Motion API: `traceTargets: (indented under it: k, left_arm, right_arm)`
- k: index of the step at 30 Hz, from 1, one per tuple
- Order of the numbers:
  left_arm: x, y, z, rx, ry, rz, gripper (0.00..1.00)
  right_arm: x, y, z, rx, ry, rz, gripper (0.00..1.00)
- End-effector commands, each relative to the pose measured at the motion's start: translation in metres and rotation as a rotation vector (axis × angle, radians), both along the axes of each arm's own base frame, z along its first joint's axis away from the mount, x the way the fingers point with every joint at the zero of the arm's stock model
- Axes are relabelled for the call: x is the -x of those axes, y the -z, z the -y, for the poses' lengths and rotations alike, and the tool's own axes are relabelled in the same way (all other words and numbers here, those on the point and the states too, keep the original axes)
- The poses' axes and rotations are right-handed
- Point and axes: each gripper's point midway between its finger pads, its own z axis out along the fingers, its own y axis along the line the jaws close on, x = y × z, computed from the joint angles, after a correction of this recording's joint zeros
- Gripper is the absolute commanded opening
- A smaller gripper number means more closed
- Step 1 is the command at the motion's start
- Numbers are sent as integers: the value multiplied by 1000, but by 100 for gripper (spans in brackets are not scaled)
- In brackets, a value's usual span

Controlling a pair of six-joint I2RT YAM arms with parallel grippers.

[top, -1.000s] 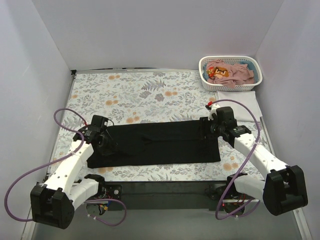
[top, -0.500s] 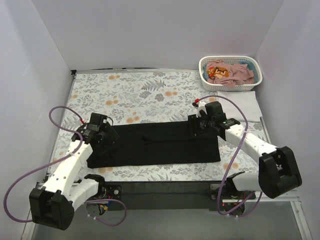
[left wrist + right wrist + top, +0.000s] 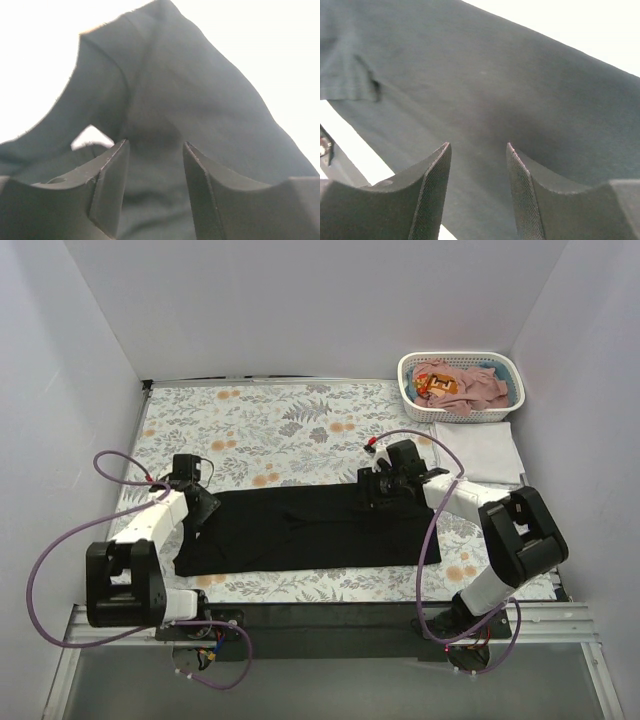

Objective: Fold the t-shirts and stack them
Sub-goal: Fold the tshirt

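Both grippers have shifted since a second ago: the right gripper [image 3: 368,492] has slid from the right end of the black t-shirt [image 3: 300,530] in toward its middle, and the left gripper [image 3: 203,506] has edged toward the shirt's far left corner as its arm folded back. From above, the black t-shirt lies flat as a long folded band across the near half of the floral cloth [image 3: 290,425], with one gripper over its left end and the other over its far edge, right of centre. A folded white t-shirt [image 3: 478,452] lies at the right edge of the cloth, just in front of the white basket [image 3: 455,412], which holds crumpled pink t-shirts [image 3: 475,387]. Seen from the left wrist, the jaws stand apart with nothing pinched, and dark fabric with a curved hem lies just beyond the fingertips. The right wrist shows the same: jaws apart, empty, over smooth black fabric with a stitched hem at upper left.
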Motion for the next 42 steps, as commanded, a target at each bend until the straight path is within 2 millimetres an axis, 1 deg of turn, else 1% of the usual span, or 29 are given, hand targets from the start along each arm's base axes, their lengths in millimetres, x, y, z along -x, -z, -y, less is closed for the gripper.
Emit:
traceTargets:
  k: [1, 3, 5, 6, 8, 9, 10, 11, 12, 15, 16, 17, 18, 19, 21, 22, 24, 25, 28, 29, 32, 33, 35, 36, 37, 38, 39, 41, 42]
  left_arm:
    - [-9, 22, -14, 5, -25, -33, 44]
    - [-9, 28, -18, 6, -41, -67, 42]
    - [-5, 40, -24, 7, -58, -113, 41]
    - [-5, 41, -27, 4, -67, -122, 41]
    - [-5, 47, -33, 1, -86, -146, 41]
    - [-9, 45, -35, 0, -93, -144, 41]
    - [-11, 44, -37, -5, -98, -143, 41]
    - [-13, 44, -38, -13, -98, -143, 41]
    - [-21, 41, -40, -17, -96, -130, 42]
    - [-37, 31, -40, -16, -71, -99, 47]
    - [-50, 21, -38, -6, -46, -61, 48]
    - [-56, 15, -36, 2, -34, -42, 49]
    - [-62, 4, -35, 10, -23, -5, 51]
    - [-70, -6, -28, 42, 1, 34, 54]
    - [-76, -26, -21, 60, 35, 103, 57]
    - [-77, -32, -17, 68, 50, 128, 60]
    - [-75, -39, -11, 88, 73, 153, 62]
    - [-75, -48, -8, 91, 84, 185, 63]
    - [-64, -48, 1, 115, 116, 191, 63]
    - [-57, -42, 10, 148, 141, 177, 63]
    - [-43, -30, 16, 144, 151, 147, 61]
    - [-40, -27, 17, 144, 155, 139, 61]
    - [-35, -22, 18, 142, 164, 124, 60]
    - [-31, -18, 19, 138, 166, 113, 60]
    - [-29, -17, 20, 140, 170, 108, 60]
    - [-28, -19, 21, 140, 173, 114, 59]
    - [-24, -17, 22, 141, 176, 109, 59]
    - [-19, -18, 22, 143, 162, 107, 59]
    - [-14, -21, 22, 147, 156, 111, 59]
  right_arm:
    - [-16, 14, 14, 18, 57, 11, 55]
    - [-10, 31, 27, 45, 81, -31, 54]
    - [-10, 41, 42, 57, 119, -59, 54]
    - [-5, 48, 49, 69, 130, -77, 54]
    - [-4, 55, 63, 75, 171, -103, 54]
    - [-5, 57, 70, 70, 189, -115, 54]
    - [0, 62, 75, 71, 197, -134, 54]
    - [2, 63, 78, 71, 205, -142, 54]
    - [3, 64, 81, 68, 206, -145, 54]
    - [1, 57, 84, 63, 208, -120, 54]
    - [0, 51, 83, 55, 204, -108, 54]
    - [-2, 45, 82, 50, 200, -100, 54]
    - [-2, 40, 79, 37, 187, -92, 54]
    - [-5, 31, 77, 27, 184, -73, 54]
    - [-7, 18, 69, 13, 160, -46, 54]
    - [-7, 10, 65, 1, 148, -27, 54]
    - [-7, 0, 58, -14, 126, -8, 54]
    - [-6, -5, 55, -22, 119, 2, 54]
    - [-3, -16, 42, -37, 78, 25, 54]
    - [-1, -17, 39, -35, 65, 33, 54]
    - [9, -22, 19, -30, 4, 51, 54]
    - [18, -23, 7, -34, -31, 49, 54]
    - [23, -25, -6, -43, -58, 52, 54]
    - [31, -26, -16, -53, -80, 43, 54]
    - [30, -29, -24, -72, -88, 52, 54]
    - [33, -32, -32, -91, -102, 52, 54]
    - [42, -31, -43, -103, -116, 25, 54]
    - [41, -42, -63, -163, -134, 57, 53]
    - [48, -44, -74, -183, -153, 56, 53]
